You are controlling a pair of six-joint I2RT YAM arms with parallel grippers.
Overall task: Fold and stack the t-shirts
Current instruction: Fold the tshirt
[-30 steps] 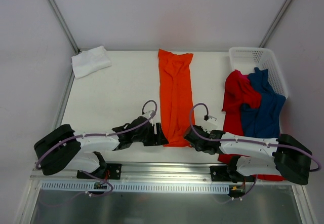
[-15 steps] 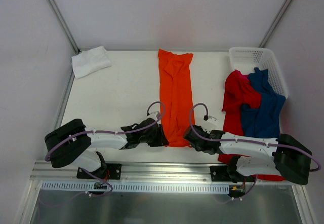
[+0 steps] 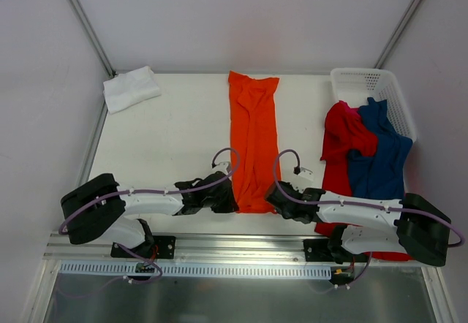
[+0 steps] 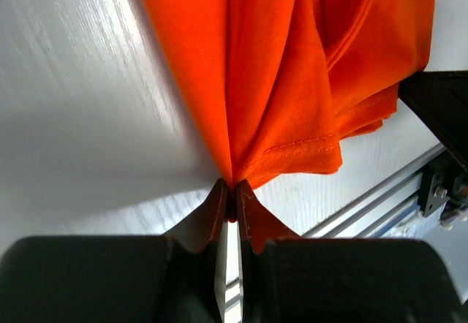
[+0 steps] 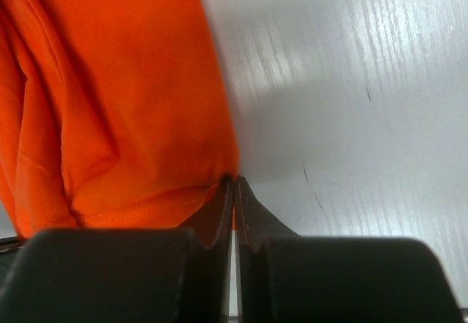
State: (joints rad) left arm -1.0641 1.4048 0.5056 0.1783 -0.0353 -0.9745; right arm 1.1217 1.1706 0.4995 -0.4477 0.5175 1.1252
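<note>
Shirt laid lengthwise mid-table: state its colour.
The shirt is bright orange, clearest in the top external view.

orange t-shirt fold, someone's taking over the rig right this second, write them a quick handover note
Grippers: the left pincer is shut on the near left corner of the orange t-shirt; the right pincer is shut on its near right corner.
Where things are: the orange t-shirt lies as a long narrow strip down the middle of the table. The white t-shirt lies folded at the far left corner. The red t-shirt and dark blue t-shirt spill from the basket on the right.
Done: orange narrowed lengthwise, both near corners gripped.
Left: probably fold orange crosswise and stack it, then red and dark blue.
</note>
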